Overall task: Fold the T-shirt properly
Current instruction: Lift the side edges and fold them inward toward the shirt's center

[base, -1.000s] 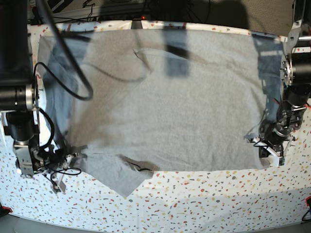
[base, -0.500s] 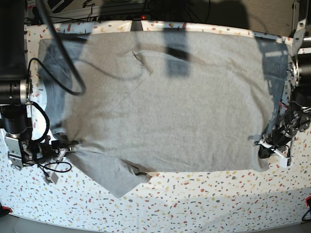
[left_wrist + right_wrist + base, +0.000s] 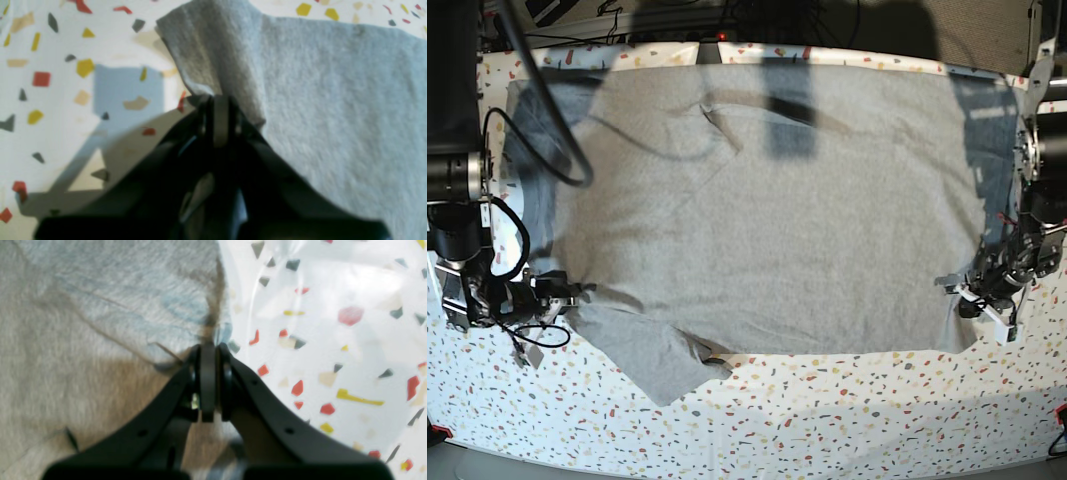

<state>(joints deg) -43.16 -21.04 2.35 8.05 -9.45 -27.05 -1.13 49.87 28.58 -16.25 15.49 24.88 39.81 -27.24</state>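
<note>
**Both grippers clamped on the grey shirt's corners**

Left wrist view: black left gripper [image 3: 218, 110] closed tight, pinching a raised fold at the corner of the large heather-grey cotton T-shirt [image 3: 333, 100]. Cloth spreading to the right, white tabletop flecked with coloured chips [image 3: 50, 83] bare to the left.

Right wrist view: black right gripper [image 3: 208, 353] likewise closed, nipping the T-shirt [image 3: 83, 340] at its edge, creases running out from the pinch. Speckled tabletop [image 3: 333, 323] bare to the right.

Base view: T-shirt [image 3: 767, 210] spread plain side up across most of the tabletop [image 3: 827, 410], one sleeve hanging as a point toward the near edge. Right gripper [image 3: 552, 292] at the near corner on this view's left, left gripper [image 3: 972, 295] at the near corner on its right, each holding cloth low over the table.
</note>
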